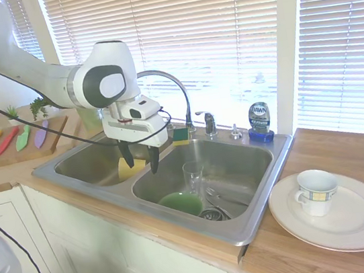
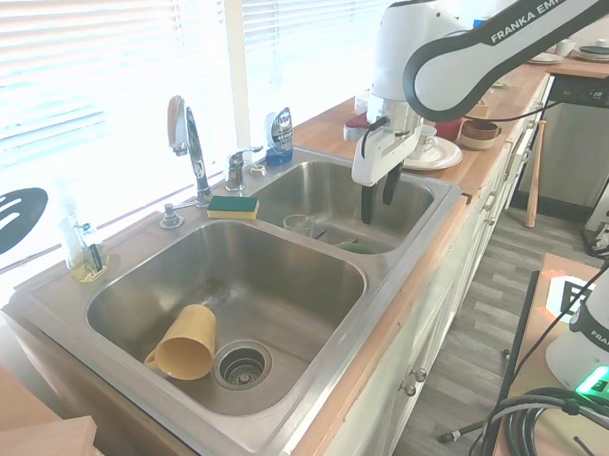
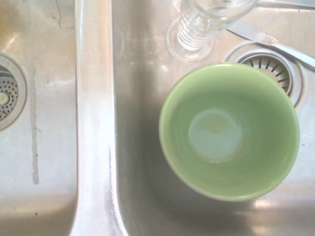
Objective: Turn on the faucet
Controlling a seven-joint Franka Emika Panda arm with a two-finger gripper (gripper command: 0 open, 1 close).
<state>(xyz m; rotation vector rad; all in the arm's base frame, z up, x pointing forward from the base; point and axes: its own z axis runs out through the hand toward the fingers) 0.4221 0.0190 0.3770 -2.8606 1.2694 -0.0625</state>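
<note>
The chrome faucet has a tall arched spout [image 1: 176, 85] [image 2: 190, 141] behind the double sink [image 1: 261, 217]. Its small lever handle [image 1: 208, 123] [image 2: 237, 167] stands apart on the back ledge. My gripper [image 1: 140, 160] [image 2: 378, 203] hangs open with nothing between its fingers. It points down over the divider, at the edge of the basin that holds the dishes. It is in front of the handle and well short of it, touching neither spout nor handle. The wrist view shows only the sink floor, not the faucet.
A green bowl [image 3: 229, 132] [image 1: 181, 203], a clear glass [image 3: 206, 22] [image 1: 193, 175] and cutlery lie under the gripper. The other basin holds a yellow cup [image 2: 185, 344]. On the back ledge are a sponge [image 1: 180, 134], a chrome nub [image 1: 235, 131] and a blue soap bottle [image 1: 260, 122]. A mug [image 1: 315, 192] sits on a plate [image 1: 357, 227].
</note>
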